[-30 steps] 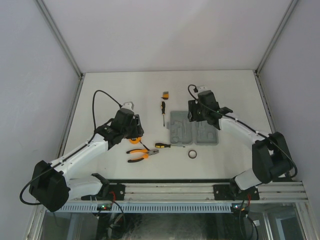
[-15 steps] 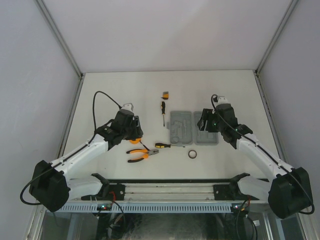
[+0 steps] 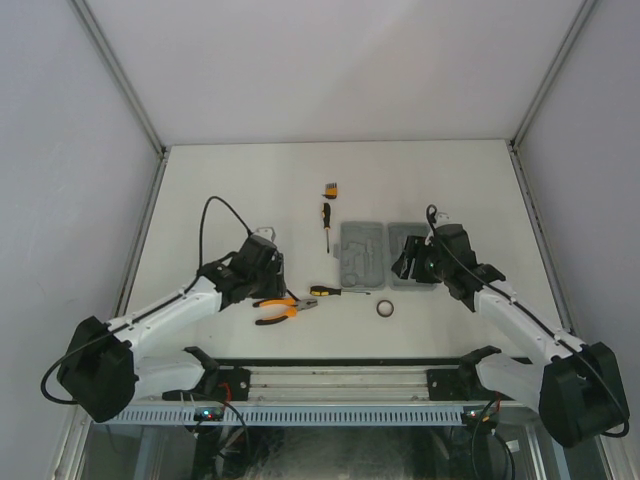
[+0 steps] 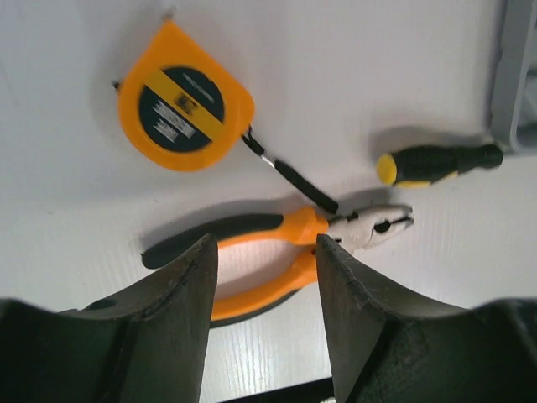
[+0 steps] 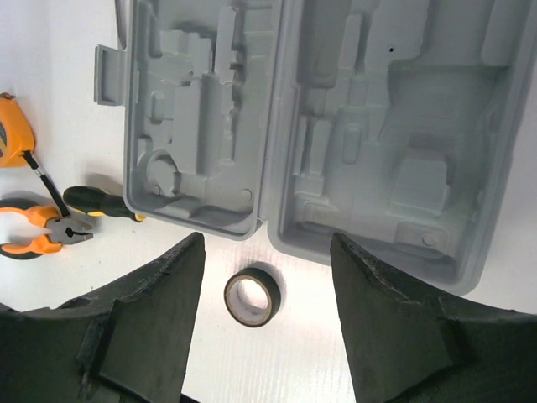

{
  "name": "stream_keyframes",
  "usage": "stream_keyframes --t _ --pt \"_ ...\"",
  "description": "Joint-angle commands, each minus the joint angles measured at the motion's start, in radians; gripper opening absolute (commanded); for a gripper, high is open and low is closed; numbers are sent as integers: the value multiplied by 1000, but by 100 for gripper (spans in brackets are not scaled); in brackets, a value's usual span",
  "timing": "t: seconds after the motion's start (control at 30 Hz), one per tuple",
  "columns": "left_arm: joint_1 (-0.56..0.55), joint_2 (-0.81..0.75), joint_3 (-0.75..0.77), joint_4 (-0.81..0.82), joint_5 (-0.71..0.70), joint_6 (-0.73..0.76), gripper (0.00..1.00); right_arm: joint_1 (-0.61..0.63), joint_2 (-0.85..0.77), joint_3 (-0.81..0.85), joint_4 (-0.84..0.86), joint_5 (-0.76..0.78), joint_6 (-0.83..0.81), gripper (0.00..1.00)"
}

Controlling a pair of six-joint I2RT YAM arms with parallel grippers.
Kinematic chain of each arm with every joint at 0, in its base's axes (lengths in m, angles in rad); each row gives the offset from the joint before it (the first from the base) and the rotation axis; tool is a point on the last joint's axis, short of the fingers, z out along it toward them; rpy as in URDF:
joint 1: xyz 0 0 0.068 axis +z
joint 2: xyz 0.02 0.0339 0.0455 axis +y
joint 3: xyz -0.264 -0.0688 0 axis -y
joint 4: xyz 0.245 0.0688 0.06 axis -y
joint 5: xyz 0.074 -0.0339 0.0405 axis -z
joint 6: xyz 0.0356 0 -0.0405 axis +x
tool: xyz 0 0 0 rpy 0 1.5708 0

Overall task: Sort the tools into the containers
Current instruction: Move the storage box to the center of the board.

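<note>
The case (image 5: 302, 126) lies open and flat on the table (image 3: 240, 190), recesses up and all of them bare; I judge that no tool is sorted yet, and all lie loose around it. The left gripper (image 4: 264, 252) hangs over the pliers (image 4: 277, 239); its fingers (image 4: 180, 294) are parted about halfway and hold nothing, with the orange handles below the gap; that reads as lining up for a grasp. The tape measure (image 4: 185, 96) sits at 11 o'clock from the pliers, its black strap trailing towards them; a screwdriver (image 4: 436, 161) lies at 2 o'clock. The right gripper (image 5: 267, 243) hovers over the case's right half, spread wide and empty, with the ring (image 5: 251, 300) off to the front-left; probably its pick. From above, a second screwdriver (image 3: 325, 222) lies at 10 o'clock from the case, and the block (image 3: 330, 189) at 11, beyond it.

From above, the left gripper hides the tape measure and the right gripper covers part of the case's right half; the near screwdriver's shaft is cut off in the left wrist view; both grippers stand several centimetres above the table; which recess suits which tool I cannot tell.
</note>
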Motion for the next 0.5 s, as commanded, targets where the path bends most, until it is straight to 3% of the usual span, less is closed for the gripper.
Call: stream_keyframes --t 0.0,0.2,0.47 --pt "-78 -9 -43 -11 -7 -27 55 22 -16 0 46 1 23 61" --pt "-152 -3 -62 -13 -32 -37 56 40 -46 -22 50 6 41 61" --pt "-197 56 4 -25 -137 40 64 65 -62 -53 58 9 57 61"
